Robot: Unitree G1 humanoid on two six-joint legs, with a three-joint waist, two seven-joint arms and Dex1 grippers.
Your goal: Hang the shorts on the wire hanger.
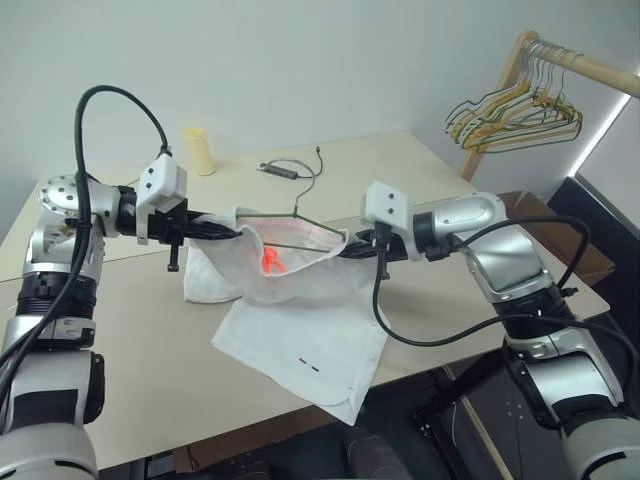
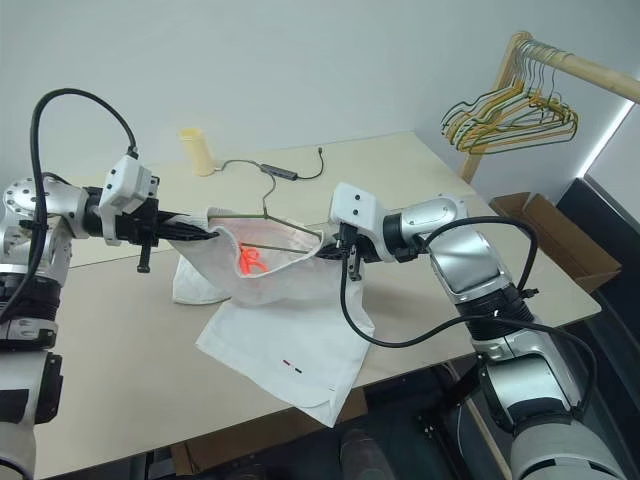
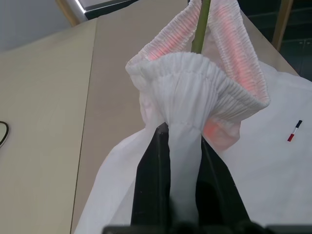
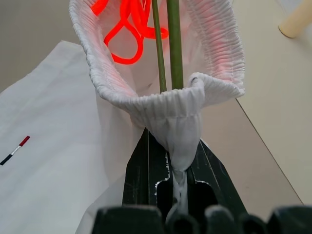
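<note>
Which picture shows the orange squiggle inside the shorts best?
The right wrist view: the orange squiggle sits large and bright inside the open waistband of the shorts. Both eye views show it as a small orange spot in the waist. The left wrist view gives just a pink glow through the fabric.

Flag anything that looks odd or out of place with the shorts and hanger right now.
The wire hanger sits inside the stretched waistband of the shorts, hook poking up. Left claw and right claw pinch opposite ends. One leg droops over the table edge.
</note>
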